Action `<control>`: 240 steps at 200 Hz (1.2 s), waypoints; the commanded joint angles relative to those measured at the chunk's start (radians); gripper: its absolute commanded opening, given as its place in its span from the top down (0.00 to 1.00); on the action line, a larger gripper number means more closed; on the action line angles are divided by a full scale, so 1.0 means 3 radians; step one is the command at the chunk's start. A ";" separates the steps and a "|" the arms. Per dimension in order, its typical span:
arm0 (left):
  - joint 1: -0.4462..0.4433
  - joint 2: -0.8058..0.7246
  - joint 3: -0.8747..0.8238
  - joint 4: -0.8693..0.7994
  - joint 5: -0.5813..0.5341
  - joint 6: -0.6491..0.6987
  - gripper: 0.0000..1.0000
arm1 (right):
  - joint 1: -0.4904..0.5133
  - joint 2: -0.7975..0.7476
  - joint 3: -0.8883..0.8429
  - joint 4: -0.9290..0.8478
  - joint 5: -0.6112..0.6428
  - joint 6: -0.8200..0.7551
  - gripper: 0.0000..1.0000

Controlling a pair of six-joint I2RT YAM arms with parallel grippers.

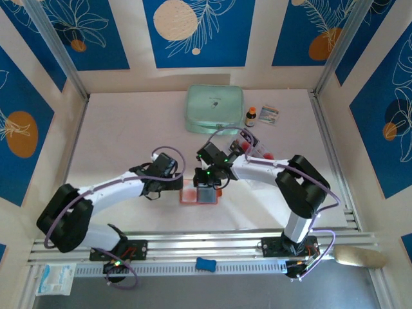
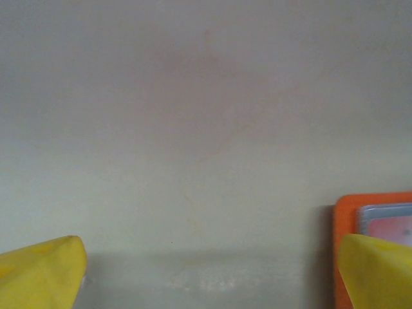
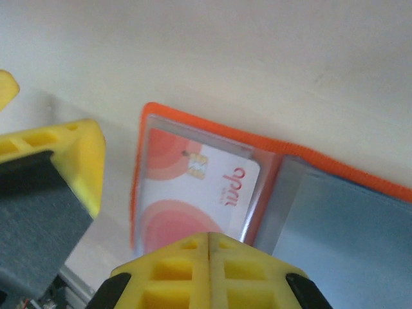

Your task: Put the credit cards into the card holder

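From above, saw the holder (image 1: 199, 194) lying open on the tabletop (image 1: 122, 129), with both arms reaching in over it. Found the left end effector (image 1: 182, 185) at its left edge and the right end effector (image 1: 210, 182) over its far side. Noted a mint case (image 1: 214, 109), a small bottle (image 1: 251, 116) and a packet (image 1: 269, 116) well beyond the holder.

Through the left wrist camera, saw the left end effector (image 2: 209, 277) spread wide and holding nothing. Saw one yellow finger (image 2: 380, 270) overlapping the orange corner of the holder (image 2: 341, 222), the other well to its left over bare tabletop. Made out a pale card (image 2: 386, 222) inside.

Through the right wrist camera, saw the right end effector (image 3: 209, 270) pressed shut, with nothing visible between its fingers. Saw its tips over the near edge of a pale, red-dotted card (image 3: 193, 187) tucked in a clear sleeve of the holder (image 3: 212, 129). Saw a left finger (image 3: 74, 151) just beside the holder's left edge.
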 commanded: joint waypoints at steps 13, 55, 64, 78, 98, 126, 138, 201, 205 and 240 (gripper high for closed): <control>0.0074 -0.0199 0.0037 -0.0149 0.0022 0.0015 0.00 | 0.0012 -0.0174 -0.0105 -0.0058 0.0039 0.0060 1.00; 0.0080 -0.0291 0.0078 -0.0114 0.0053 0.0033 0.00 | -0.0058 -0.0350 -0.0214 -0.0070 0.0075 0.0052 1.00; 0.0079 -0.0303 0.0086 -0.0088 0.0072 0.0043 0.00 | -0.0082 -0.0391 -0.0250 -0.0066 0.0072 0.0051 1.00; 0.0077 -0.0318 0.0093 -0.0054 0.0108 0.0045 0.00 | -0.0120 -0.0470 -0.0321 -0.0069 0.0080 0.0050 1.00; 0.0073 -0.0319 0.0099 0.0011 0.0172 0.0022 0.00 | -0.0178 -0.0585 -0.0425 -0.0080 0.0085 0.0045 0.99; 0.0053 -0.0279 0.0103 0.0118 0.0269 -0.0045 0.00 | -0.0300 -0.0748 -0.0573 -0.0085 0.0085 0.0031 0.85; 0.0021 -0.0257 0.0106 0.0150 0.0292 -0.0077 0.00 | -0.0362 -0.0813 -0.0636 -0.0085 0.0080 0.0026 0.73; -0.0256 -0.0026 0.0208 0.0235 0.0272 -0.0184 0.00 | -0.0643 -0.0951 -0.0739 -0.0094 0.0005 -0.0055 0.63; -0.0275 0.0001 0.0215 0.0248 0.0270 -0.0193 0.00 | -0.0655 -0.0948 -0.0739 -0.0098 -0.0005 -0.0057 0.63; -0.0389 0.0210 0.0208 0.0409 0.0237 -0.0284 0.00 | -0.0719 -0.0929 -0.0715 -0.0111 -0.0073 -0.0087 0.64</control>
